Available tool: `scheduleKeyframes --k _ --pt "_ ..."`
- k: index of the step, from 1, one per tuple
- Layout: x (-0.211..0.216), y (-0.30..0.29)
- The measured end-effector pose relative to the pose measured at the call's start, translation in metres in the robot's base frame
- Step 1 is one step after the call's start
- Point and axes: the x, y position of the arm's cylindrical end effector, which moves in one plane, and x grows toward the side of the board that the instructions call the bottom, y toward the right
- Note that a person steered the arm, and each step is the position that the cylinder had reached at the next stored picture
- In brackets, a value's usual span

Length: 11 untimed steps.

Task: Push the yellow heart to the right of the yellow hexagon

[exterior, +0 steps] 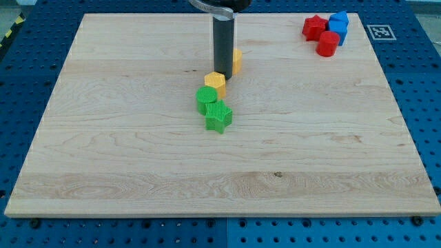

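Note:
The yellow hexagon [216, 83] lies near the board's middle, a little toward the view's top. The yellow heart [237, 61] sits up and to the right of it, its left side hidden behind the rod. My tip [222, 71] is down on the board between the two, touching or nearly touching the heart's left side and just above the hexagon.
A green round block [205, 98] touches the hexagon from below-left, and a green star [218, 116] sits just below that. At the view's top right, two red blocks [315, 27] [328, 43] and blue blocks [338, 24] are clustered. The wooden board [103, 158] lies on a blue perforated table.

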Motion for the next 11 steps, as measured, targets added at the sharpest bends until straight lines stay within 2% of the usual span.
scheduleKeyframes --k 1,2,3,6,9,11 --pt "-0.016 -0.024" --pt "-0.057 -0.023" --pt "-0.071 0.012" --pt "-0.069 0.002" --pt "-0.043 0.012" --pt "-0.032 0.04"
